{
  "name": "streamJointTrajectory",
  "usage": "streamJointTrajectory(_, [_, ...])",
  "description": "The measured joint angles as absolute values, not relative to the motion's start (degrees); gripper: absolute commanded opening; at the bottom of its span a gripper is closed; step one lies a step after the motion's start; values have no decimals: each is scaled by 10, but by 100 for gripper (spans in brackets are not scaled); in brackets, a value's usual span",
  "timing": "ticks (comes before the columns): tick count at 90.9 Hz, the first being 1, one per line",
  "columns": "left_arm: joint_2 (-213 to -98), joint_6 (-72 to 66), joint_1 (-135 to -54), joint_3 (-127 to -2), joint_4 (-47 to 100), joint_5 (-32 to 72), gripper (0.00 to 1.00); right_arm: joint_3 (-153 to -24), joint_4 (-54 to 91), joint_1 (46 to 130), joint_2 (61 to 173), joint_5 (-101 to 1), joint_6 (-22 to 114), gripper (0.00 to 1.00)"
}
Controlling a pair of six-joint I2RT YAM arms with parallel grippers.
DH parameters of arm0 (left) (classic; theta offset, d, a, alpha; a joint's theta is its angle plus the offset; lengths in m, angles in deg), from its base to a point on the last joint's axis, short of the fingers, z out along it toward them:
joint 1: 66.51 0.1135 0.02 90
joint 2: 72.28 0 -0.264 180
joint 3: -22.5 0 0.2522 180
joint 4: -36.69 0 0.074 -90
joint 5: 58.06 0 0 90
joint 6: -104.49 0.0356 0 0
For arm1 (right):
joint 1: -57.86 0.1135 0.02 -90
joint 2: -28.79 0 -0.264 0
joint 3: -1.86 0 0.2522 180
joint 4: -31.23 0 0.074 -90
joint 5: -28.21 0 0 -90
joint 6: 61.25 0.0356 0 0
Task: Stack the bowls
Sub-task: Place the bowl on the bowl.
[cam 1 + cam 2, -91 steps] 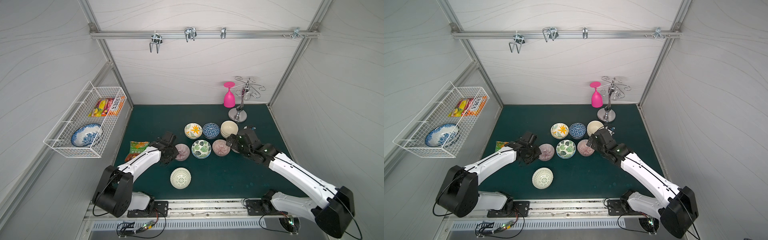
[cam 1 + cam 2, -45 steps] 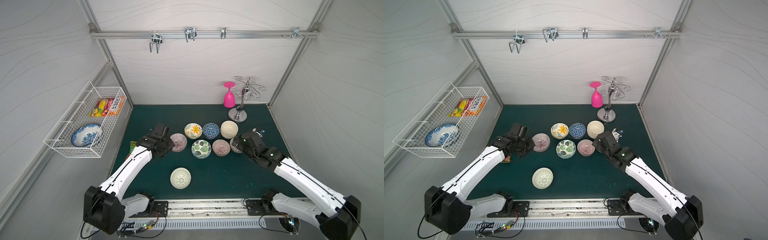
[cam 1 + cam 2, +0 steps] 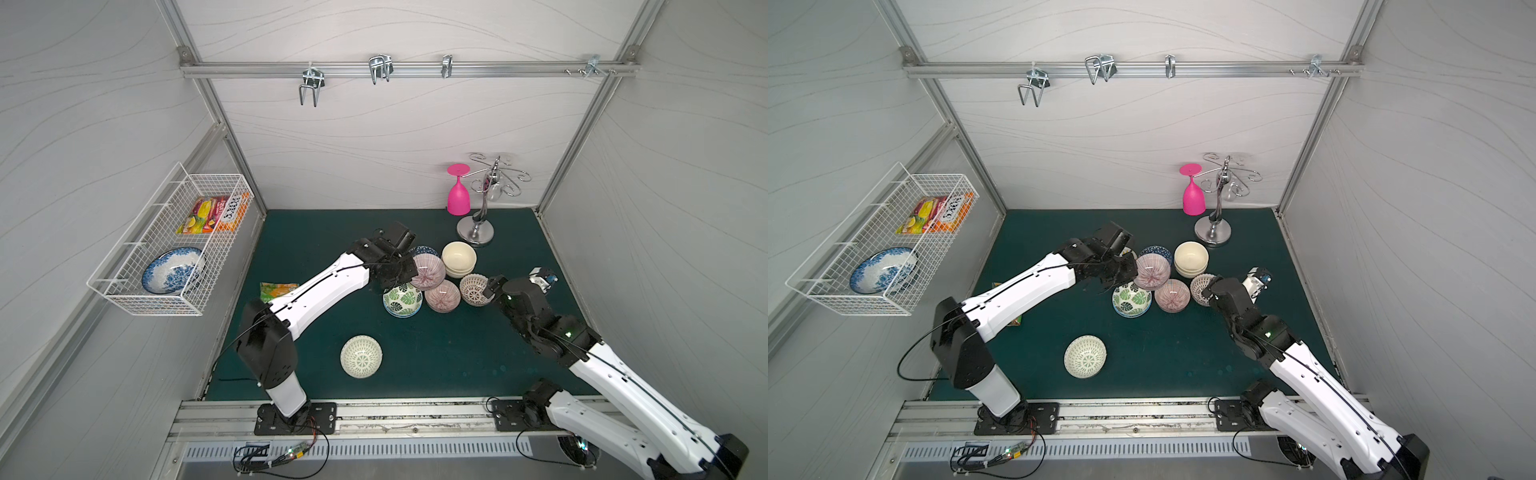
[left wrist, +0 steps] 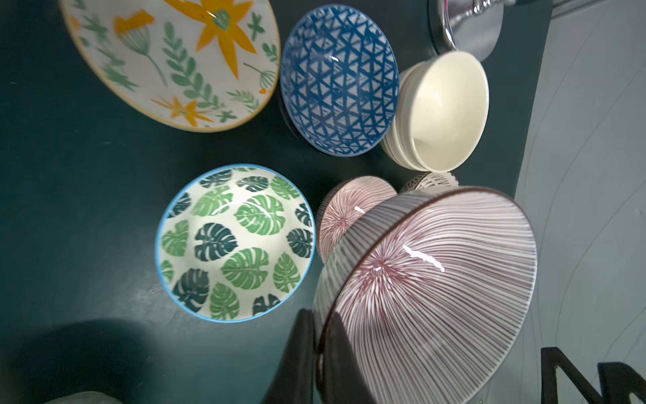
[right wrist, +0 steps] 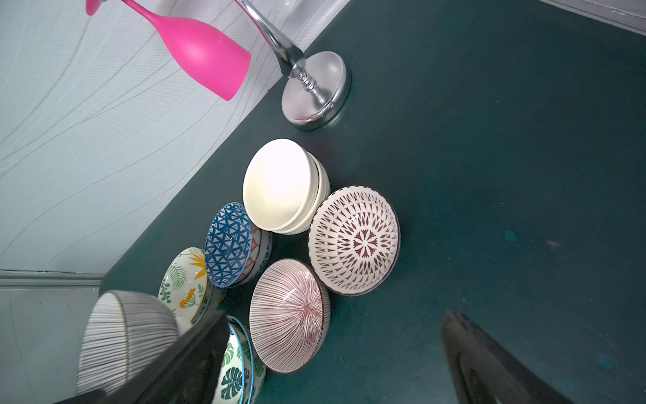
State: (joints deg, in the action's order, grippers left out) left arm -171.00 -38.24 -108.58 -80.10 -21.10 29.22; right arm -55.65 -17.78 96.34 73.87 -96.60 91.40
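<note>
My left gripper, pinched shut on the rim of a pink-striped bowl, has lifted it off the counter and carried it across the cluster. It now hangs tilted, partly over its twin (nesting comes next, I reckon). The right gripper has backed off the cream stack and stands wide open and empty beside the brown lattice bowl; whether it touches, I cannot tell. My left arm hides most of the flower bowl in both top views.

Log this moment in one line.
left gripper: shut on pink-striped bowl, above mat | right gripper: open, near brown lattice bowl | cream bowls: stacked
</note>
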Motion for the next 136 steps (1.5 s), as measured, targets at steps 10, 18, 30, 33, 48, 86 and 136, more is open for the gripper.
streamJointTrajectory(10, [-1750,-382,-1103,-825,-207,283,0,-557,-178,963,739,-968,914,99])
streamJointTrajectory(18, [-1775,-383,-1114,-833,-202,276,0,-556,-177,963,739,-968,914,99])
streamJointTrajectory(30, [-1802,-382,-1125,-834,-196,269,0,-553,-176,963,740,-967,914,99])
streamJointTrajectory(33, [-1806,-382,-1127,-834,-196,268,0,-552,-175,963,741,-966,914,99])
streamJointTrajectory(48, [-1824,-382,-1131,-834,-190,268,0,-551,-169,958,751,-958,913,99])
streamJointTrajectory(86, [-1847,-376,-1131,-834,-183,268,0,-545,-155,937,761,-927,913,99])
streamJointTrajectory(136, [-1878,-351,-1131,-843,-160,268,0,-545,-153,929,771,-912,909,99])
